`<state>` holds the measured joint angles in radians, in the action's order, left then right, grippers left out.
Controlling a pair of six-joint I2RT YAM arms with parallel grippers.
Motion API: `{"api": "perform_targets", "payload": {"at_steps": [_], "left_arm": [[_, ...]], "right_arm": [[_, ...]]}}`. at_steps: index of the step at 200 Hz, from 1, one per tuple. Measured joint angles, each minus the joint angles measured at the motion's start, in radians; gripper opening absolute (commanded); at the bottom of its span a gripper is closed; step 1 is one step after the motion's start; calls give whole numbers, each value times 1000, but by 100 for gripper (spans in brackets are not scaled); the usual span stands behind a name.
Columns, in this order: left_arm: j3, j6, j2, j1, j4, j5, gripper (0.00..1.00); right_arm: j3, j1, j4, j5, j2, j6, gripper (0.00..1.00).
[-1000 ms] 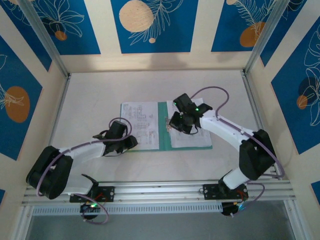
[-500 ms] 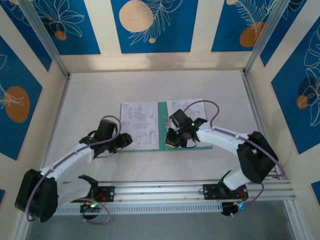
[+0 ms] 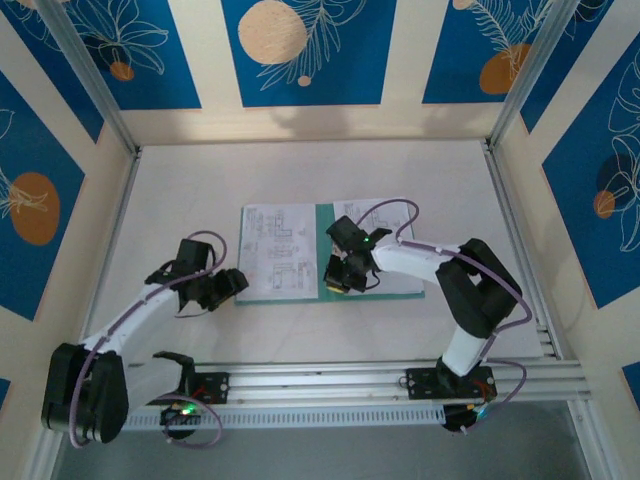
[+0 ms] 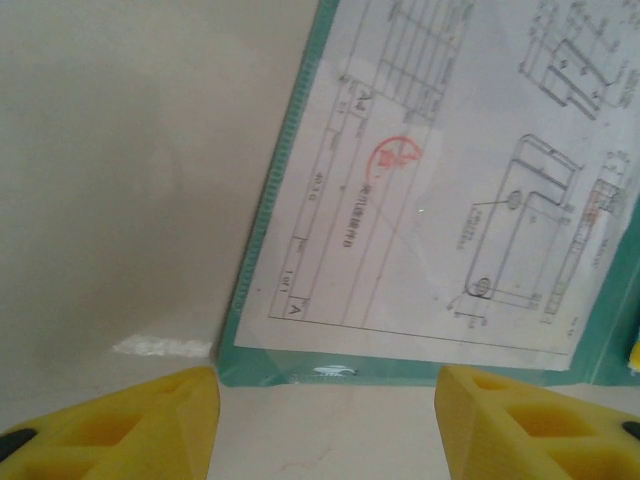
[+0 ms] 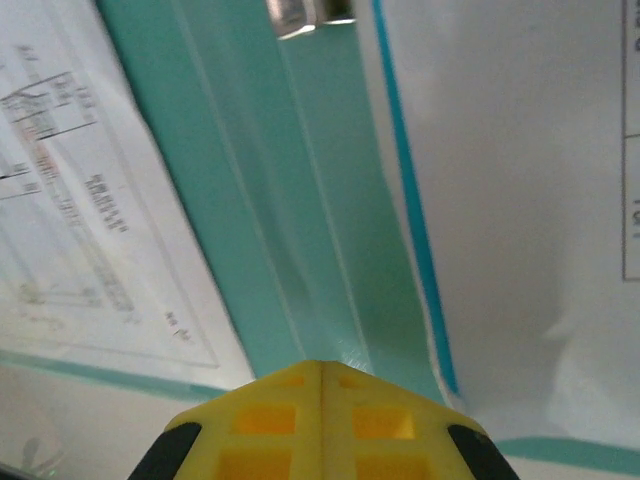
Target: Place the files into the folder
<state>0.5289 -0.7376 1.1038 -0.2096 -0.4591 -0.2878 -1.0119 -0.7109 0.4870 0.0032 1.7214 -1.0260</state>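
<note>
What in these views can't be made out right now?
Top view: the folder's near spine end, hidden under the right gripper.
Right wrist: whether the shut fingers pinch anything; they cover the contact.
Left wrist: the files' small print, blurred.
Any view: how many lie stacked; edges too fine.

One thin teal-green card folder [image 3: 325, 228], open in two leaves, lies on one pale desk [image 3: 200, 190]. Two white printed paper sheets show: the left sheet [image 3: 280, 250] and the right sheet [image 3: 392, 222]; any stacked beneath cannot be counted. Two white robot arms, each with one yellow-fingered hand: left hand [image 3: 236, 285], right hand [image 3: 337, 282].
</note>
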Motion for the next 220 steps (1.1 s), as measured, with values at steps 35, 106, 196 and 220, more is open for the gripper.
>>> {"api": "perform_targets", "payload": {"at_steps": [35,106,196,220], "left_arm": [[5,41,32,26,-7,-5,61],[55,113,117,37,-6,-11,64],[138,229,282,45,86,-43,61],[141,258,319,45,78,-34,61]], "right_arm": [[-1,1,0,13,37,-3,4],[10,5,-15,11,37,-4,2],[84,86,-144,-188,39,13,0],[85,97,-152,-216,47,27,0]]}}
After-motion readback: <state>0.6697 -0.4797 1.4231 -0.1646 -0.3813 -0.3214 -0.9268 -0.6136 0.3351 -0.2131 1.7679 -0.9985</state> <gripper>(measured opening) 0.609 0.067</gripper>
